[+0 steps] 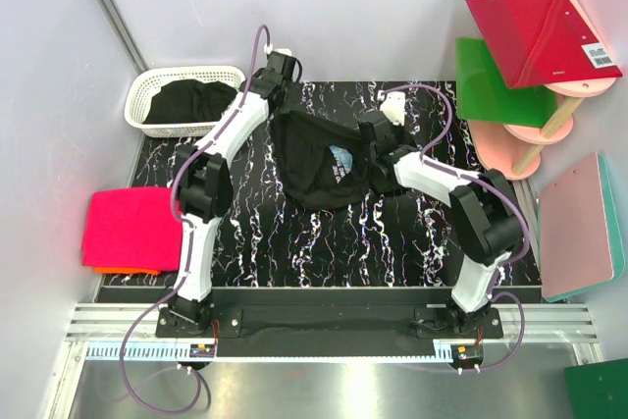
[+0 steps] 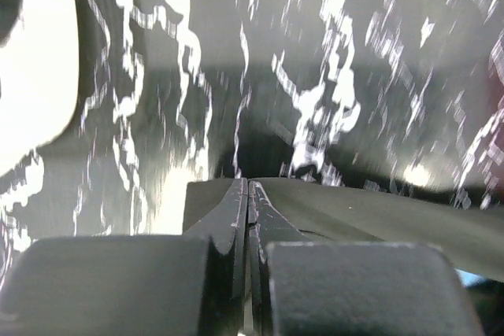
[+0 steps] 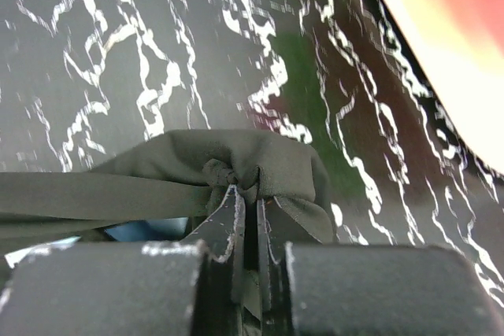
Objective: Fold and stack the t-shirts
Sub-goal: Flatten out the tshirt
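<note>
Holding the black t-shirt (image 1: 316,169) spread between both arms appears to be the step in hand.

1. Position of the garment. The t-shirt hangs over the marbled table (image 1: 294,252), just to the right of the white lattice basket (image 1: 186,80). A blue print (image 1: 339,159) shows on the side turned away from the basket.

2. Left gripper (image 2: 248,188). The jaws are clamped flat together on a thin edge of the black cloth, which runs off to its right. This is the corner nearest the basket.

3. Right gripper (image 3: 246,194). The jaws are pinched on a bunched knot of the same cloth. This is the corner farthest from the basket.

4. Governing relation. The held edge forms the long axis, running from the basket side outward, and slants slightly toward the arm bases. The body of the shirt sags from this edge toward the bases. Whether the lowest fold touches the table cannot be told from above.

5. Next move, as judged. Lower both corners together, edge taut, to lay the shirt flat.

6. Stack. A folded hot-pink t-shirt (image 1: 132,223) lies on the base side of the basket.
</note>
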Action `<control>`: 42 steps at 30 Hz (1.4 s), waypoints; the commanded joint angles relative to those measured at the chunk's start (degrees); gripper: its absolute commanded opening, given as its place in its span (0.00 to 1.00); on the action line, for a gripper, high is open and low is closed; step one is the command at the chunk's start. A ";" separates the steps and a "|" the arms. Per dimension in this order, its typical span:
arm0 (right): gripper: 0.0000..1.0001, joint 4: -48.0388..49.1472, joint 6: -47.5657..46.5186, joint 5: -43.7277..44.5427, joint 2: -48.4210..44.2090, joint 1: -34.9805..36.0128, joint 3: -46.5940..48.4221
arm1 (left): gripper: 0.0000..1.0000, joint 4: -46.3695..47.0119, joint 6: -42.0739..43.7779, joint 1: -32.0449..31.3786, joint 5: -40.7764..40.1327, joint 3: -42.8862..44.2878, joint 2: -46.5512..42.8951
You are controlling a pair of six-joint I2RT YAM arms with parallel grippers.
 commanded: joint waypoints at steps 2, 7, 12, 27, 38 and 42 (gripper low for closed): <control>0.08 11.95 -6.62 6.52 6.55 -0.31 6.64 | 0.00 2.22 1.42 1.15 -1.33 9.45 8.54; 0.71 24.25 -17.06 15.13 12.98 -0.31 9.11 | 0.95 2.39 -2.88 2.47 2.45 2.56 8.39; 1.00 26.82 -18.95 19.36 14.05 -0.23 8.50 | 0.99 15.01 -5.79 2.03 5.79 -20.38 -6.69; 1.00 13.11 -1.63 -5.95 -0.98 -0.23 -3.02 | 0.85 22.70 -10.98 1.06 20.91 -37.38 -11.58; 1.00 8.36 -0.30 -6.39 1.12 -0.31 -0.29 | 0.09 23.76 -11.77 -0.43 21.70 -40.11 -12.01; 1.00 6.87 0.31 -7.09 1.92 -0.23 0.32 | 0.41 22.35 -10.81 -0.52 21.44 -39.93 -13.76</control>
